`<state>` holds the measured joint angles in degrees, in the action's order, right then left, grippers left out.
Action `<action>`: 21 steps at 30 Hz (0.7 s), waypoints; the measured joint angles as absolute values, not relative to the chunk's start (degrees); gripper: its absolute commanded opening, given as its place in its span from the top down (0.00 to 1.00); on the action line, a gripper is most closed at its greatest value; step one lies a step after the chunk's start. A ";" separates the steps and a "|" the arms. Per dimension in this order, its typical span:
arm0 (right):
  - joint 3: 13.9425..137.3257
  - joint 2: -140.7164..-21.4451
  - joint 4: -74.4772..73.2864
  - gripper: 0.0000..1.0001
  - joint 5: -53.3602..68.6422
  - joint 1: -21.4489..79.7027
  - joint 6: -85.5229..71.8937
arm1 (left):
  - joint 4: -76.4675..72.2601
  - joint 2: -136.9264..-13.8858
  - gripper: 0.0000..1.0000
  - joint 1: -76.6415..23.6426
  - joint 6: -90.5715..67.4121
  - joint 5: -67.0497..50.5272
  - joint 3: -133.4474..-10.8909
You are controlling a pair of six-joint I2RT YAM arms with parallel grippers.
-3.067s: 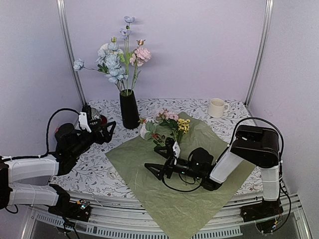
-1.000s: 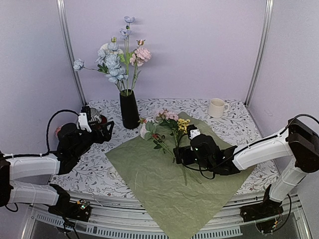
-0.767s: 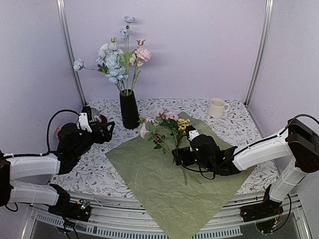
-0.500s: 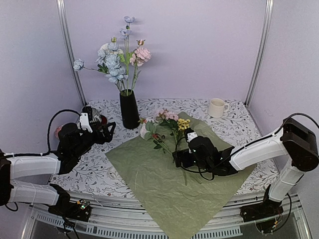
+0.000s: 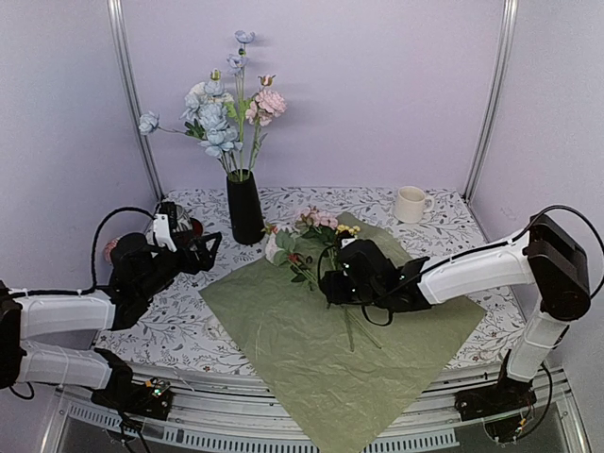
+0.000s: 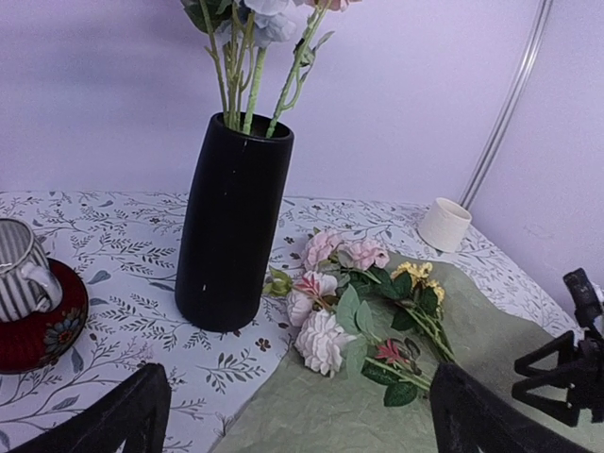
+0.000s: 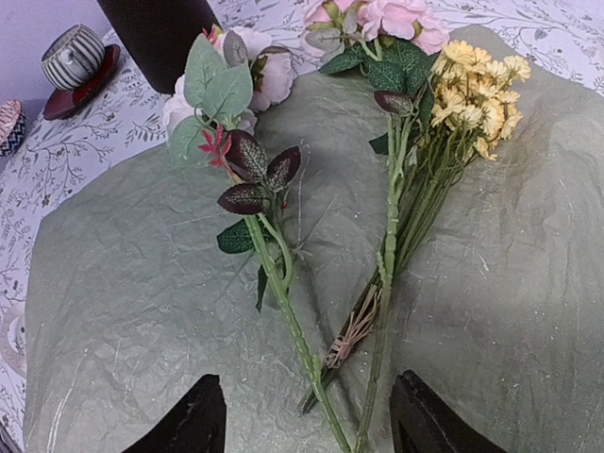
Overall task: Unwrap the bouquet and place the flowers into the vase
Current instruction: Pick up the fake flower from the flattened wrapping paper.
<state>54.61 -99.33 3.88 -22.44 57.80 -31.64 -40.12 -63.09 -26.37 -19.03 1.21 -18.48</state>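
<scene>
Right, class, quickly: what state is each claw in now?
Left claw: open, holding nothing.
Right claw: open, straddling the flower stems, not gripping.

The big olive-green sheet of wrapping paper (image 7: pixel 142 311) is looking matt and properly crinkled, with little fibres showing in it. The tall black tapered vase (image 6: pixel 231 226) is coming across smooth and matt, barely catching any light. The pastel artificial flowers (image 6: pixel 321 342) are looking like cloth on the petals, while their green stems (image 7: pixel 283 302) are reading as ridged plastic. A straw-coloured raffia tie (image 7: pixel 351 330) is looking dry and stringy. The striped cup (image 6: pixel 14 269) and its red saucer (image 6: pixel 47 326) are shining like glazed ceramic, and the leaf-print table cover (image 6: pixel 123 311) is looking flat and matt
</scene>
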 measured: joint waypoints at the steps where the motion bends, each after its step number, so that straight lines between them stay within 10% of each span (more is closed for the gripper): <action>1: 55.92 -100.25 2.72 0.45 -22.15 57.69 -32.40 | -40.29 -63.35 0.02 -26.37 -19.16 0.71 -18.48; 21: 59.00 -107.39 -6.72 0.70 -20.38 54.63 -38.39 | -40.88 -64.51 0.02 -26.41 -19.73 -2.11 -18.48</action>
<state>59.00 -107.39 -6.72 -20.38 54.63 -38.39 -40.88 -64.51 -26.41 -19.73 -2.11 -18.48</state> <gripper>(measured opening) 0.306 0.982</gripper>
